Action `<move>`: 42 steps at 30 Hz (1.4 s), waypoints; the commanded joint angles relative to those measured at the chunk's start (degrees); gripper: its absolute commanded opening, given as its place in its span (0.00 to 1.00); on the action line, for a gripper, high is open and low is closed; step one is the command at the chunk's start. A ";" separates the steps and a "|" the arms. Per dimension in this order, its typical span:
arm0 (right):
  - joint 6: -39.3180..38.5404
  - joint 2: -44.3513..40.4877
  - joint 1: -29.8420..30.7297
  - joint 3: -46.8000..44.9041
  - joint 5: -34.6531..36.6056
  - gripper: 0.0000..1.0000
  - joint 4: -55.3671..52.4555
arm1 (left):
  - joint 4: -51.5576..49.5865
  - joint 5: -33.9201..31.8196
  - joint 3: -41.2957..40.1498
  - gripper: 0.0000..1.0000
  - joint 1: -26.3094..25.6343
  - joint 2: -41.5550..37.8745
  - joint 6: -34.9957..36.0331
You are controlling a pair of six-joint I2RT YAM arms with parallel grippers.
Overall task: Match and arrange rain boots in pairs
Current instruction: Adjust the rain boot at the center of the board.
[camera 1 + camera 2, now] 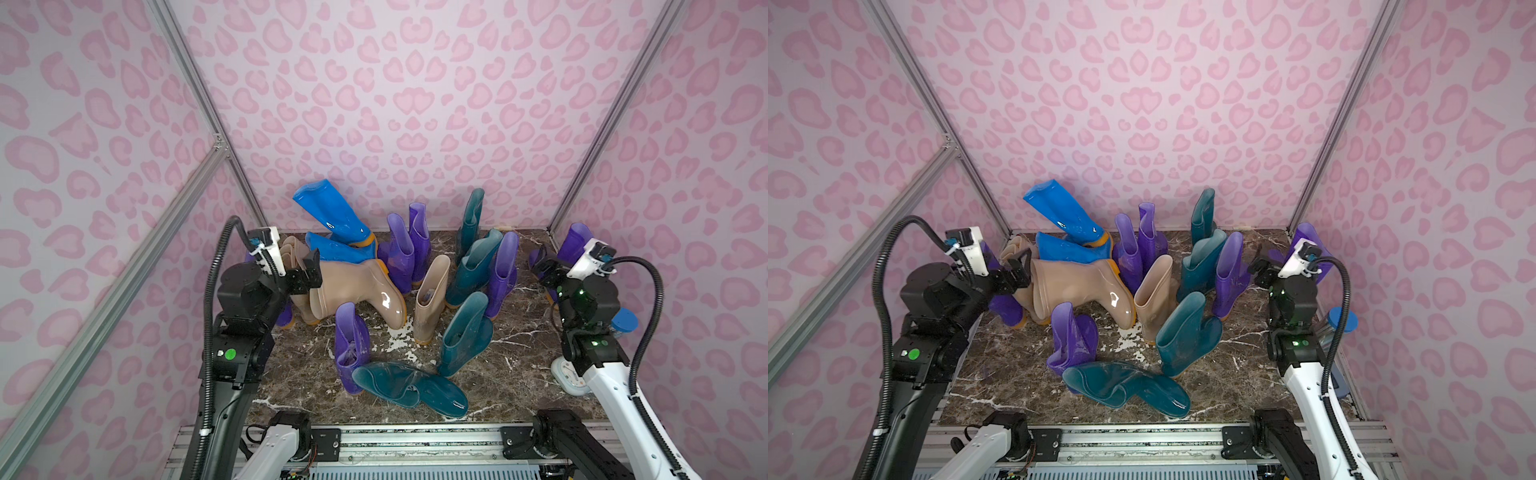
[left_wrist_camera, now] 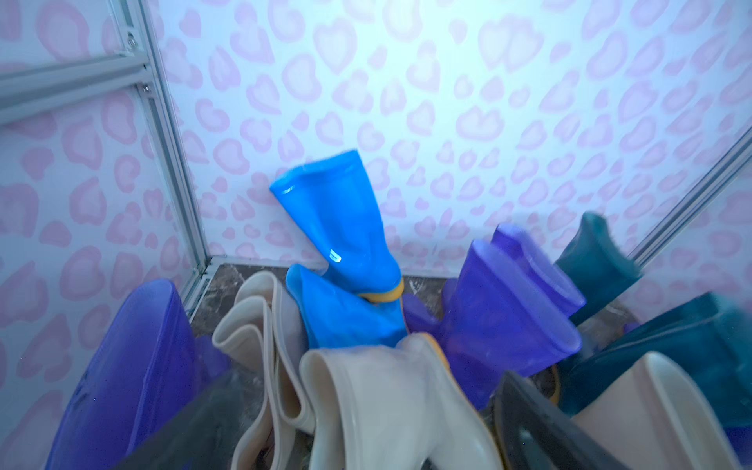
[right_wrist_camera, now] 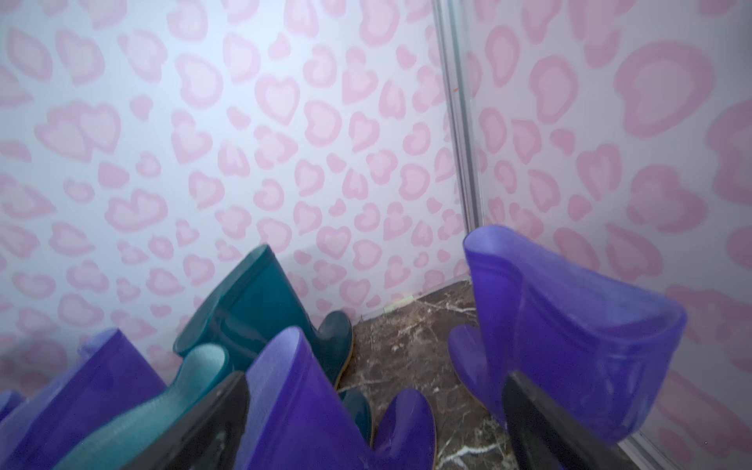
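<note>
With my left gripper [image 1: 309,272] spread in the air above the glossy beige rubber boot [image 1: 357,291] lying on its side, and my right gripper [image 1: 542,267] spread in the air near a translucent purple rubber boot [image 3: 309,407], I judged both boots light, floppy and slick, best pinched at the cuff wall, their shafts' contents unseen.

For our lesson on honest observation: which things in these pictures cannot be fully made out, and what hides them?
Clock: in a top view the right arm covers most of it; face unreadable.
Blue-capped cylinder: body mostly behind the right arm in both top views.
Purple boot: in a top view the left arm covers most of it.
Teal boot: blurred in the left wrist view.
</note>
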 commanded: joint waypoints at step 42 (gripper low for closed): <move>-3.41 13.37 -22.66 4.57 2.97 0.99 -1.63 | 2.52 27.85 0.23 0.75 2.44 19.83 -10.05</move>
